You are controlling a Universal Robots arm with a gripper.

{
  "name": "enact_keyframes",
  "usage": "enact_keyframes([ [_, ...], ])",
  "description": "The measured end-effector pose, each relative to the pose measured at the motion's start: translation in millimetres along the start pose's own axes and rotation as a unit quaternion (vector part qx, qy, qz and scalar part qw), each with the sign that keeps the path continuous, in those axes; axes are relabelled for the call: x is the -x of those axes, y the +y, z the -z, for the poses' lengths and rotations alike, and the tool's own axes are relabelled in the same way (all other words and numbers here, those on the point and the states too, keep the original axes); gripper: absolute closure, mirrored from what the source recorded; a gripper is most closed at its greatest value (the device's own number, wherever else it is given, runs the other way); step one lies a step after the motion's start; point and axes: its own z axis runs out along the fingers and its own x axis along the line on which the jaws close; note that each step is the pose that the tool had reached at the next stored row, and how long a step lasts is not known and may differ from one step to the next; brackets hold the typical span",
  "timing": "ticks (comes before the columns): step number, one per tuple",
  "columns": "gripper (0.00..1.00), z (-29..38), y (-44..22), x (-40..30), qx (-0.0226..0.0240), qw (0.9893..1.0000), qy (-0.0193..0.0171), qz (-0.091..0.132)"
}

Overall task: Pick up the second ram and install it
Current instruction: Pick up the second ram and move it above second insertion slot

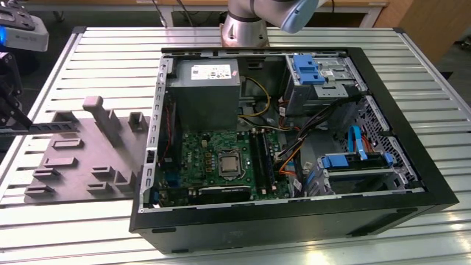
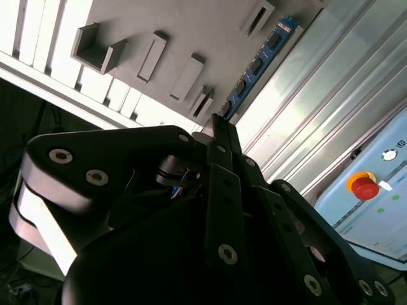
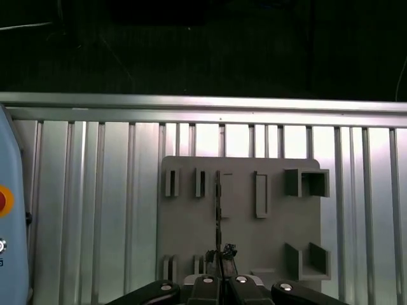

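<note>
**Second ram clamped in the pincer beside the grey plate**

The gripper (image 2: pixel 216 124) is clenched on the second ram (image 2: pixel 257 63). In the second wrist view its black fingers (image 2: pixel 221 159) meet on one end of the stick; the rest of the blue-green board, with its row of dark chips, juts out past the tips along the edge of the grey plate (image 2: pixel 191 25). In the first wrist view the stick shows edge-on as a thin dark line running from the fingertips over the plate's middle, between narrow raised blocks (image 3: pixel 261 194); whether it touches the plate I cannot tell.

In the exterior view the stick lies level at the far nine o'clock side of the scene, at the plate's outer edge, well apart from the computer case (image 1: pixel 294 226). The plate lies flat on the slatted metal table (image 1: pixel 110 61) at nine o'clock of the case, just beside its wall.

The case lies open on its side. Inside it:
- the green motherboard (image 1: pixel 198 154) sits toward seven o'clock;
- the grey power supply (image 1: pixel 202 91) sits at eleven o'clock;
- blue drive brackets (image 1: pixel 305 69) sit at one and four o'clock;
- the long black memory slots (image 1: pixel 263 160) run at three o'clock of the processor socket (image 1: pixel 229 164).

The arm's base (image 1: pixel 246 30) stands at twelve o'clock, behind the case. In the second wrist view a pale box (image 2: pixel 375 216) with a red button (image 2: pixel 364 188) stands near the plate.
</note>
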Motion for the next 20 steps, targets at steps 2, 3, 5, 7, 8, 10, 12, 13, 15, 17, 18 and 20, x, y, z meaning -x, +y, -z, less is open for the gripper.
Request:
enact_keyframes([
  [2,0.88,4.1,0.3,0.3,0.0000,1.0000,-0.0009,0.000],
  [3,0.88,6.1,0.4,0.4,0.0001,1.0000,-0.0014,0.000],
  [5,0.88,9.7,0.7,0.6,0.0000,1.0000,-0.0023,0.000],
  [7,0.88,13.4,0.9,0.8,-0.0001,1.0000,-0.0034,0.000],
  [8,0.88,15.2,1.1,0.9,-0.0001,1.0000,-0.0039,0.000],
  [10,0.88,18.9,1.3,1.2,-0.0001,1.0000,-0.0048,0.000],
  [12,0.88,22.5,1.6,1.4,-0.0002,1.0000,-0.0059,0.000],
  [13,0.88,24.2,1.7,1.5,-0.0002,1.0000,-0.0064,0.000],
  [15,0.88,27.7,1.9,1.8,-0.0002,1.0000,-0.0072,0.001],
  [17,0.88,30.9,2.1,1.9,-0.0003,1.0000,-0.0079,0.001],
  [18,0.88,32.4,2.3,2.0,-0.0003,1.0000,-0.0082,0.001],
  [20,0.88,35.6,2.5,2.2,-0.0003,1.0000,-0.0088,0.001],
])
